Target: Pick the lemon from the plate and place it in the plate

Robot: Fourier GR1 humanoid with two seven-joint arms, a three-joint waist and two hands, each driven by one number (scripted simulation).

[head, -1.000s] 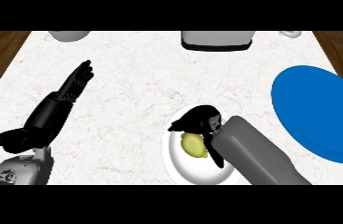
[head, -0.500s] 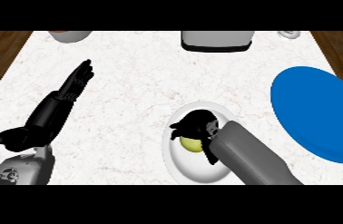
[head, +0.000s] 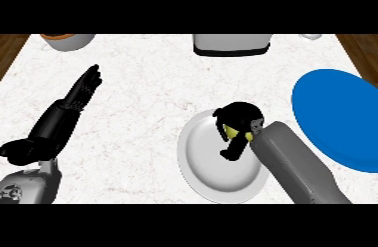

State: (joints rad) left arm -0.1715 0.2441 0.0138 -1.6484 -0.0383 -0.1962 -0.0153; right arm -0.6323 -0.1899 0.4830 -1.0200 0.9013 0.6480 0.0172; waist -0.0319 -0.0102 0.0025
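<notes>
A yellow lemon (head: pixel 235 132) shows only as a small patch between the fingers of my right hand (head: pixel 242 118), which is curled round it. The hand and lemon hover over the upper right part of a white plate (head: pixel 214 171). A large blue plate (head: pixel 339 116) lies to the right, partly cut off by the view's edge. My left hand (head: pixel 74 98) rests open at the left, fingers straight and pointing away, well apart from both plates.
A grey appliance (head: pixel 230 43) stands at the back middle of the white marble counter. A bowl with an orange rim (head: pixel 66 40) sits at the back left. Wooden floor shows past both side edges.
My right hand has closed round the lemon and moved up and to the right, off the plate's centre toward its upper right rim. The left hand has stayed still.
</notes>
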